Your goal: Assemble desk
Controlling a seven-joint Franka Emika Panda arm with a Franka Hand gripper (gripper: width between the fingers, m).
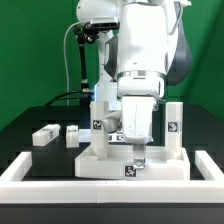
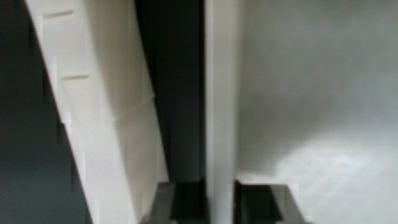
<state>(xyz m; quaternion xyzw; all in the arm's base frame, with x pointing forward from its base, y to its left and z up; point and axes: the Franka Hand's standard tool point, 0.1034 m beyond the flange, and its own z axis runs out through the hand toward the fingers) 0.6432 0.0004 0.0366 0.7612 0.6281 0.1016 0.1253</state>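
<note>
You have the slab [image 1: 105, 160] lying flat at lower centre of the exterior frame, inside the rim [image 1: 30, 172]. Two legs stand upright at its far side: the right leg [image 1: 175, 122] right of centre and the left leg [image 1: 99, 116] left of centre. Two loose legs [image 1: 45, 135] lie on the dark surface [image 1: 25, 120] at centre left. The end effector [image 1: 136, 150] is clenched, tips down on the slab near its front edge. It pinches the slab's edge. The wrist view is blurred.
</note>
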